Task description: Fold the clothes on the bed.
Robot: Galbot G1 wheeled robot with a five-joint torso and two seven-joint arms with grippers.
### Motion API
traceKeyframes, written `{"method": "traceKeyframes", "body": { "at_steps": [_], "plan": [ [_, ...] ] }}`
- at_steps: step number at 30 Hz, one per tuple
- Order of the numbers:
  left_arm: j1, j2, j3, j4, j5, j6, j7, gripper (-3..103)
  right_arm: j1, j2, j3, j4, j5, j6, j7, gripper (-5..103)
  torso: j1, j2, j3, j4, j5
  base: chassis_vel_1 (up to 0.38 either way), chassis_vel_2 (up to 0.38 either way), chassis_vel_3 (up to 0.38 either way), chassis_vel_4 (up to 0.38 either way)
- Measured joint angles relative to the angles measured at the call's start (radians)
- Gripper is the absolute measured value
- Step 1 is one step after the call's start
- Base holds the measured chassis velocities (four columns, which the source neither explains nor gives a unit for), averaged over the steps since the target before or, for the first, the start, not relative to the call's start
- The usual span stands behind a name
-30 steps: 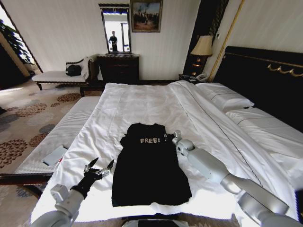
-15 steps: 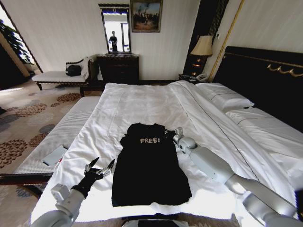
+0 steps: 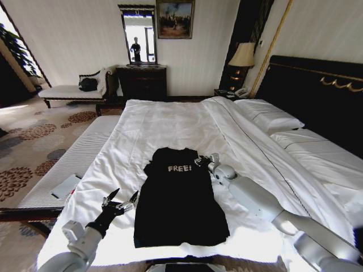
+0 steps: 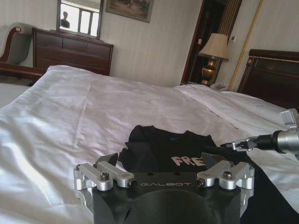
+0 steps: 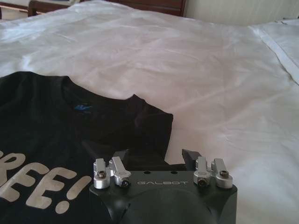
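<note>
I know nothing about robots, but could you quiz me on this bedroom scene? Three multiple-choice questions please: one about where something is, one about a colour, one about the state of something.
1. Where is the right gripper?
A. At the T-shirt's shoulder near the collar
B. On the pillows
C. Over the carpet

2. What colour is the lettering on the T-shirt?
A. Red
B. White
C. Yellow

3. How does the T-shirt lie on the bed?
A. Rolled into a ball
B. Hanging off the edge
C. Spread flat, print facing up

Answers:
1. A: the head view shows the right arm reaching to the shirt's upper corner, and the right wrist view shows its open jaws just over the black sleeve.
2. B: "FREE!" reads white on black fabric.
3. C: the whole shirt lies flat on the white duvet; the left gripper waits open beside its lower part.
</note>
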Motion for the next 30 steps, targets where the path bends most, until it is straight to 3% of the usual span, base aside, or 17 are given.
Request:
{"method": "traceKeyframes", "body": {
  "at_steps": [2, 11, 25, 26, 30],
  "plan": [
    [0.000, -0.001, -0.001, 0.003, 0.000, 0.000, 0.000, 100, 0.015, -0.009, -0.001, 0.017, 0.061, -0.070, 0.035, 74, 0.000, 0.000, 0.000, -0.0001, -0.0001, 0.000, 0.000, 0.000, 0.000],
    [-0.003, 0.002, 0.005, 0.009, 0.004, 0.000, 0.000, 100, 0.034, -0.018, -0.004, 0.014, 0.135, -0.130, 0.073, 100, 0.000, 0.000, 0.000, 0.0000, -0.0001, 0.000, 0.000, 0.000, 0.000],
    [0.003, 0.006, -0.006, 0.008, -0.002, -0.001, 0.000, 100, 0.029, -0.010, -0.012, 0.017, 0.134, -0.134, 0.071, 101, 0.000, 0.000, 0.000, 0.0000, 0.0000, 0.000, 0.000, 0.000, 0.000],
    [0.003, 0.005, -0.006, 0.008, -0.002, -0.002, 0.000, 100, 0.031, -0.011, -0.014, 0.017, 0.126, -0.125, 0.069, 92, 0.000, 0.000, 0.000, 0.0001, -0.0001, 0.000, 0.000, 0.000, 0.000],
    [0.001, 0.003, -0.003, 0.008, -0.001, -0.002, 0.000, 100, 0.031, -0.015, -0.018, 0.016, 0.113, -0.115, 0.063, 82, 0.000, 0.000, 0.000, 0.0000, -0.0001, 0.000, 0.000, 0.000, 0.000]
  ]
}}
